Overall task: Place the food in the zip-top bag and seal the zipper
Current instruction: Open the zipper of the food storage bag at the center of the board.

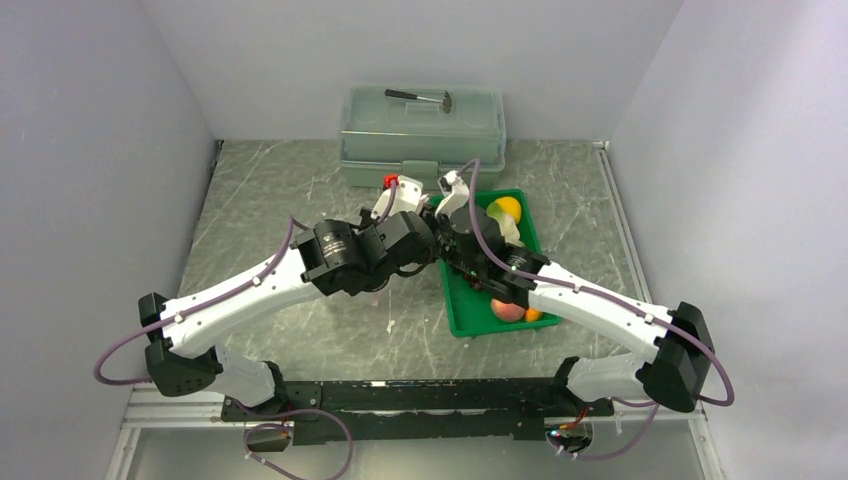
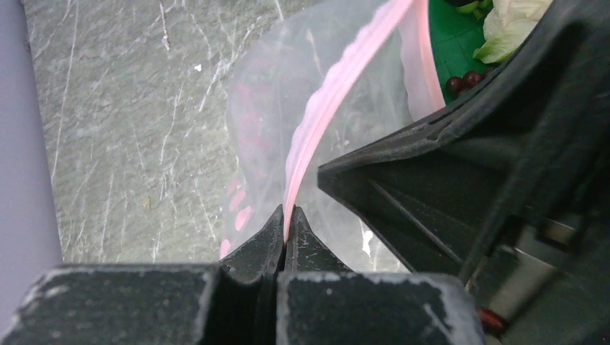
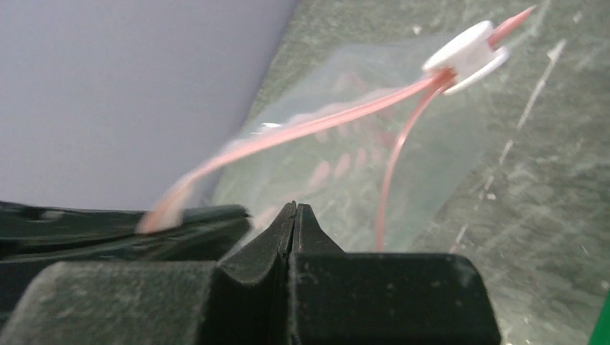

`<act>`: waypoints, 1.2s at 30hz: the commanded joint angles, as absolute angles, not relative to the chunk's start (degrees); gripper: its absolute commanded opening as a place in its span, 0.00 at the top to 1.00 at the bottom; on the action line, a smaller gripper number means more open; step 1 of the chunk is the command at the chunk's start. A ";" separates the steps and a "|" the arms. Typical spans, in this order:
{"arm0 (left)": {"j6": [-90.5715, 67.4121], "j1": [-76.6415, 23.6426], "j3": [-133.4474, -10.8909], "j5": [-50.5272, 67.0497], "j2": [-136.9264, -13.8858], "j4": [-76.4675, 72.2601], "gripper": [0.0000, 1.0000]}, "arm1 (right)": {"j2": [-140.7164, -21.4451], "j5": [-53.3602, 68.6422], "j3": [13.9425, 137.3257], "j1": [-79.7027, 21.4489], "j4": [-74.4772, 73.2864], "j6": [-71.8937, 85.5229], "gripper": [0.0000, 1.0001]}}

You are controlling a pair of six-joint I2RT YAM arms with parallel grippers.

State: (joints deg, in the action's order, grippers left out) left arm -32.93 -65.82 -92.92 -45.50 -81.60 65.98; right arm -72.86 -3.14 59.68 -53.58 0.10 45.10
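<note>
Both arms meet at table centre, wrists nearly touching, just at 9 o'clock of the green tray (image 1: 455, 300).

Left gripper (image 2: 286, 215): fingers pressed flat together, pinching the pink zipper strip (image 2: 331, 93) of the zip-top bag (image 2: 273, 122). From the tips the strip runs off toward 1 o'clock, and that is the bag's long axis.

Right gripper (image 3: 295, 210): fingers also closed tight. The clear film meets the tips, but they hold nothing; they are at the open mouth, between the bag's lips.

White slider (image 3: 466, 57) sits at 2 o'clock from the right tips, at the far end of the track. 2 pink strips part from it, so the mouth reads as open.

Food (image 1: 508, 310) lies in the tray, at 4 o'clock from the bag in the overhead view. Nothing visible inside the bag yet.

Judgement: the right arm is nearer the food, its forearm already across the tray, and its gripper is already free, with the mouth held on 1 side only.
</note>
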 commanded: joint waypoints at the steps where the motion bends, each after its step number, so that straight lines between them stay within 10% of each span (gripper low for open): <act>1: -35.18 -67.05 -95.54 -49.16 -82.14 66.67 1.00 | -73.02 -6.41 55.38 -54.13 0.26 47.06 1.00; 36: -45.34 -72.25 -86.30 -47.59 -86.83 64.49 1.00 | -72.83 -8.42 48.11 -55.02 9.91 58.74 1.00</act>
